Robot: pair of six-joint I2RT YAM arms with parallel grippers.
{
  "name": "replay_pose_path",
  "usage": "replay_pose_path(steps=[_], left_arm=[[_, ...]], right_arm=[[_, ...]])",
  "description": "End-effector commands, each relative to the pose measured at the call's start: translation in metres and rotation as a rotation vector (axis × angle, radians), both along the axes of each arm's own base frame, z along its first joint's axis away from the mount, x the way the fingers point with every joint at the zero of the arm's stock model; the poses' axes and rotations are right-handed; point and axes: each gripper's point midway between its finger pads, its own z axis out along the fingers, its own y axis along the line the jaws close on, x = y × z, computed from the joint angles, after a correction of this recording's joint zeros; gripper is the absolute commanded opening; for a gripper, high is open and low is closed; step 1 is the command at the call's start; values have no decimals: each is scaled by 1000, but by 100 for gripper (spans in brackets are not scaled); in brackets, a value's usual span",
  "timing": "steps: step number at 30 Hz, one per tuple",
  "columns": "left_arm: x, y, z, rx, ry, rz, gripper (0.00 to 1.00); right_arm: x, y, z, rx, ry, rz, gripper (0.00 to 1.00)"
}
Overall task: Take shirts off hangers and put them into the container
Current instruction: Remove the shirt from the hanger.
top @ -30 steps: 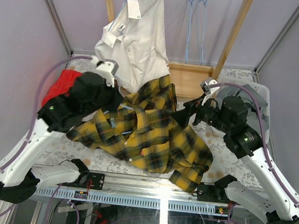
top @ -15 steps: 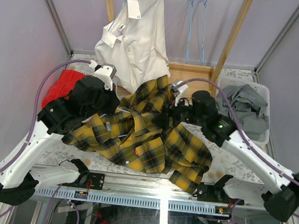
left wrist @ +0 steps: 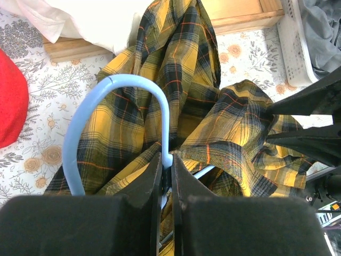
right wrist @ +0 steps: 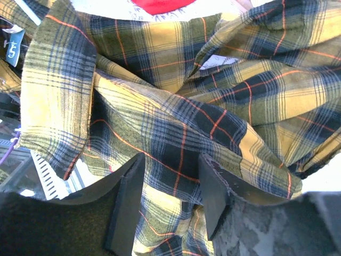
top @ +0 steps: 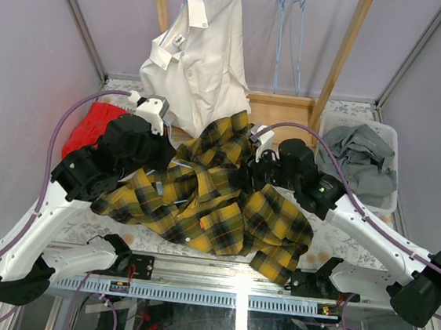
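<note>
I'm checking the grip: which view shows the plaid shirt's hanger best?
Left wrist: the hanger fills the frame, its blue hook pinched in the shut left gripper. Top external shows at most slivers amid the plaid shirt; right wrist shows mostly cloth, with just a short piece of the hanger in the top left corner.

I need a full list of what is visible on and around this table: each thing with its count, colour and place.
plaid shirt: one, yellow and black, crumpled at the table's centre
white shirt: one, white, hanging on the rack, back left
grey shirt: one, grey, inside the basket
basket: one, white, table's right side
held hanger: one, light blue, over the plaid shirt
rack hangers: apparently three, light blue; two empty, one under the white shirt
red cloth: one, red, table's left edge
rack: one, wooden, at the back
table: one, floral cover
left tool: black, shut on the held hanger
right tool: black, jaws apart, plaid shirt fabric between them
</note>
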Motion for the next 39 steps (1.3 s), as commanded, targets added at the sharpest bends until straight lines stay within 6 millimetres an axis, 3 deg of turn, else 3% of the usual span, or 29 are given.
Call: replay_pose_path(steps=[1,7,13,23,29,35,39], left_arm=[[6,-11,20,-80,-55,-16,0],[4,-12,23,-104,-57,-18,0],[0,-1,22,-100,-69,18,0],[-1,14,29,-78,-120,59,0],[-2,14,35,-103,-149,55,0],[-3,15,41,-121,-169,60,0],[-3,15,46,-130,-183,55,0]], right_arm=[[-3,11,12,39,-25,56,49],[-6,7,6,-12,13,62,9],[13,-13,15,-9,-89,-87,1],[45,-59,17,-71,-174,-388,0],[58,-81,-2,-173,-149,-530,0],[65,-84,-29,-304,-80,-537,2],[65,-77,-26,-318,-49,-513,8]])
